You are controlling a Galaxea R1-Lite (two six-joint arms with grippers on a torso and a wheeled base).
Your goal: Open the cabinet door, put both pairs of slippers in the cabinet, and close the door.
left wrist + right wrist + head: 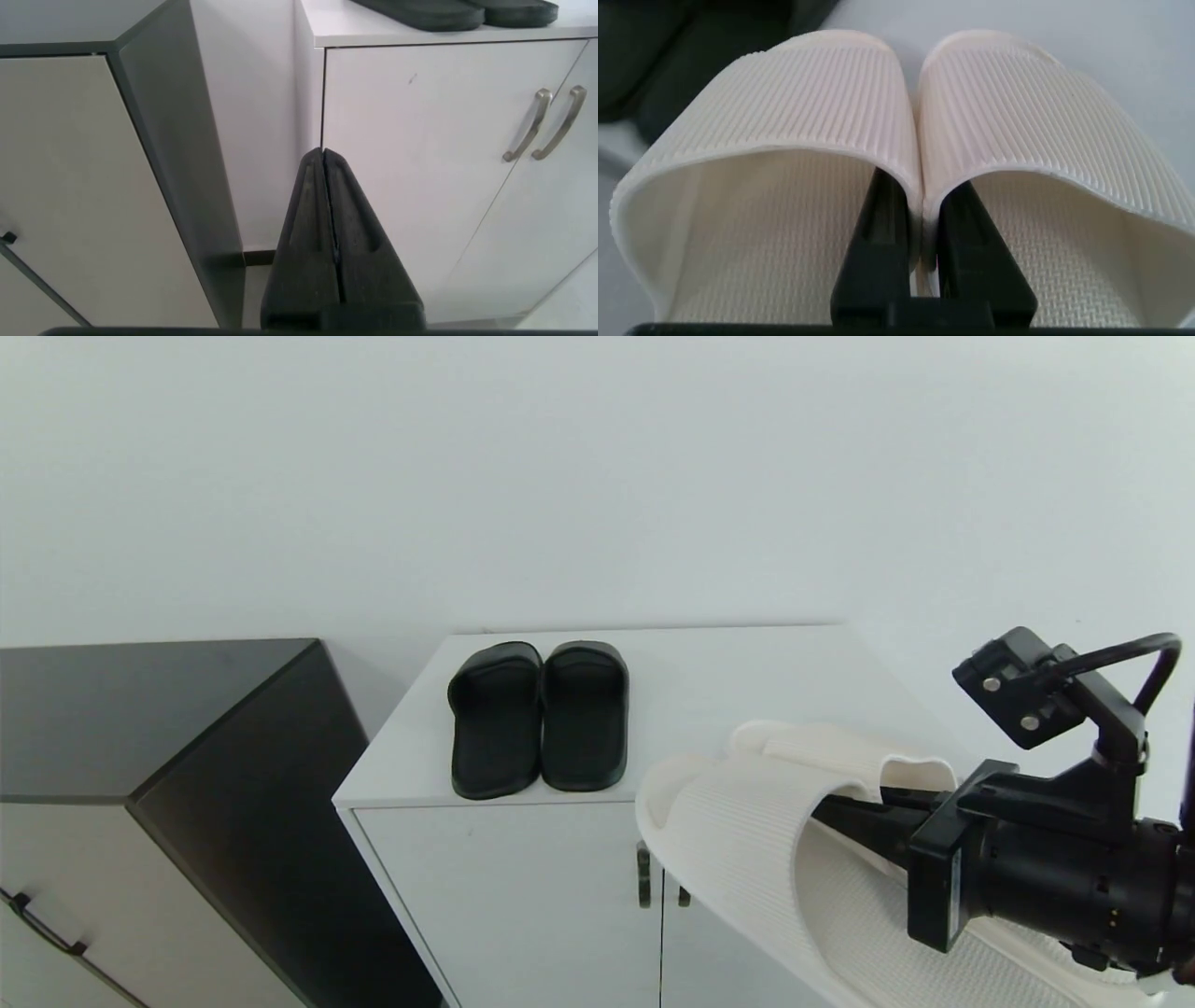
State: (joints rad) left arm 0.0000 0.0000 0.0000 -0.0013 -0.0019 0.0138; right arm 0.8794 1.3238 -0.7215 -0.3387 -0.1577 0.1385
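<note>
Nearest to me, my right gripper (922, 191) has hold of the pair of white ribbed fabric slippers (747, 840). One finger goes inside each slipper and the two inner walls are pinched together between them, so the jaws are open only by the thickness of that fabric. The pair hangs in the air, tilted, in front of the right part of the low white cabinet (747, 672). In the head view it covers the front right corner of the cabinet top. My left gripper (324, 163) is lower and has its fingers pressed fully together with nothing between them. It points at the narrow gap between the white cabinet and the dark-topped cabinet with a pale front (140, 719) that stands to the left. Both white doors (504, 896) are shut, and their two metal bar handles (545, 123) stand side by side at the middle seam. On the top, the pair of black rubber slide slippers (539, 717) lies on the left half, the two touching each other. Their near ends reach the front edge. The right half of the top is bare back to the rear edge, where the plain white wall (597, 476) begins.
</note>
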